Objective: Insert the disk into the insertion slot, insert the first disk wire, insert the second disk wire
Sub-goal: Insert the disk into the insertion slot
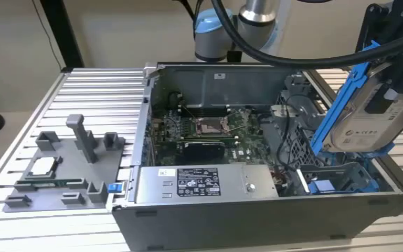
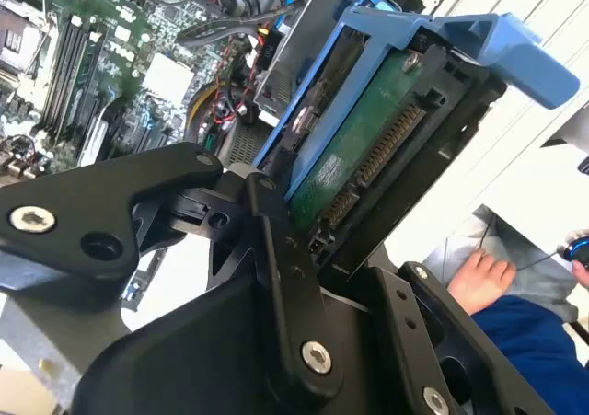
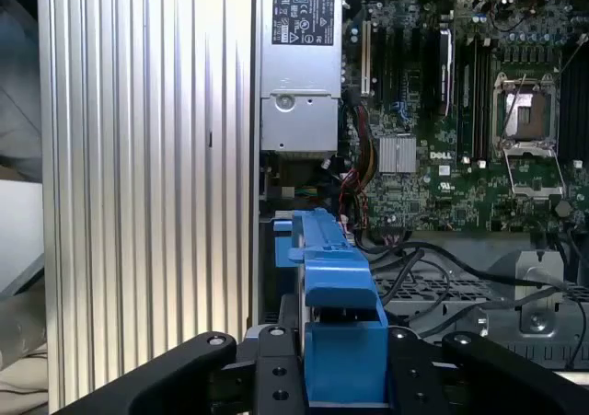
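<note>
grips the disk (image 1: 367, 126) tight in the closed end effector (image 1: 387, 97) at the right of the exterior view. hangs steeply tilted, long axis running upper right to lower left, just above the insertion slot (image 1: 336, 177) at lower right, not yet entered.

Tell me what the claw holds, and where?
The flat silver-white hard drive in its bright blue plastic frame; the black gripper clamps the drive's broad faces at one end.

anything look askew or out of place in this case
Only the disk: it hangs steeply tilted in the tool above the insertion slot, not seated. No damage or spills show.
</note>
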You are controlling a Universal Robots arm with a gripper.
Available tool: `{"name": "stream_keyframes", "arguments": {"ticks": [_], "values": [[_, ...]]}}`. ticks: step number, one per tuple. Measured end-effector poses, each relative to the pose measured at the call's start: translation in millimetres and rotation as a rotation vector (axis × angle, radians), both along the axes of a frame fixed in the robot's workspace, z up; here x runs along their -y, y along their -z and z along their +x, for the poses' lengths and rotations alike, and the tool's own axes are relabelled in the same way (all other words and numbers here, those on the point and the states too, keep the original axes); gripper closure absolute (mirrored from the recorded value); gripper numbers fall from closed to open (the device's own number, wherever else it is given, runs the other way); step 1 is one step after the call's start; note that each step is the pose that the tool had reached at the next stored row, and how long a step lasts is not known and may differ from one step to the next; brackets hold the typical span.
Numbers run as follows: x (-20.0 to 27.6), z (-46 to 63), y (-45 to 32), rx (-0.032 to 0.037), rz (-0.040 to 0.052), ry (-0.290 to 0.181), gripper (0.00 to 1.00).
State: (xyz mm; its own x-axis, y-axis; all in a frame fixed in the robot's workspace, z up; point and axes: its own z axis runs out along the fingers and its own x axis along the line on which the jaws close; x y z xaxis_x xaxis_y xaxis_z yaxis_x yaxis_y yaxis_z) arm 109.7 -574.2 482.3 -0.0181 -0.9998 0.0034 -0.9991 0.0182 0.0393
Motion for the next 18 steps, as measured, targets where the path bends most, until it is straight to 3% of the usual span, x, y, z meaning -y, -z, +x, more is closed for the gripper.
{"name": "stream_keyframes", "arguments": {"ticks": [6, 18], "values": [[0.1, 0.8, 2.7, 0.0000, 0.0002, 0.000, 1.00], [1.5, 5.2, 24.0, 0.0017, 0.0028, 0.000, 1.00]]}}
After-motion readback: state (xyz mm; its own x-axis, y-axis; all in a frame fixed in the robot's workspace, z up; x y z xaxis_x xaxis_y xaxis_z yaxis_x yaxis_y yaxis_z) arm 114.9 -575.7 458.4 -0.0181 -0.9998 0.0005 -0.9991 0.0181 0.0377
